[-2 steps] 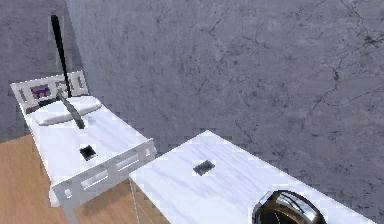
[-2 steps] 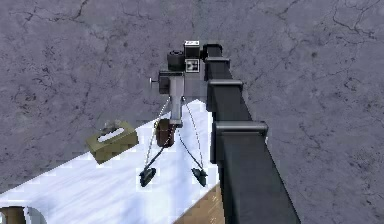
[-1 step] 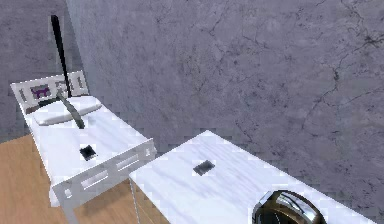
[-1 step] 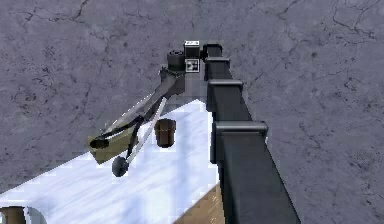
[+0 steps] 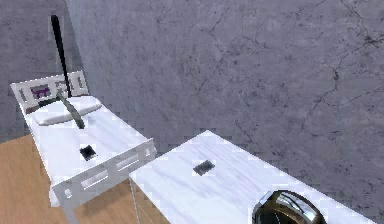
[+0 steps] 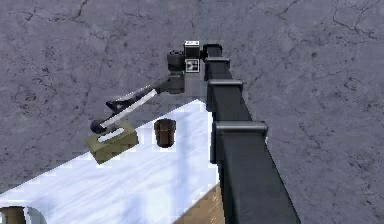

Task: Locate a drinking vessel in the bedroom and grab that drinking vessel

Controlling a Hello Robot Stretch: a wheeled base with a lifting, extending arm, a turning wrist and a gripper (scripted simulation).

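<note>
In your arm side view, the dark cup stands upright on the white table, near the far edge and just left of the arm. It rests on the tabletop, clear of the things around it.

Your tool reaches down and toward that view's left from the arm's far end. Its thin fingers end at a low olive block, which lies on the table left of the cup. You cannot tell from here whether the tool is clenched or released. You also cannot tell whether it grasps anything, since the block sits right at its tip. Whether the tip touches the block cannot be made out either. The cup sits beside the fingers, to their right and lower in the view.

A round metal thing shows at the table's near left corner, and the grey marbled wall rises behind the table.

In your forward view, the table carries a small dark thing and the round metal thing. A white bed stands to the left against the wall, with a pillow, a dark stick leaning up from it and a small dark patch on the cover. Wooden floor shows beside the bed.
</note>
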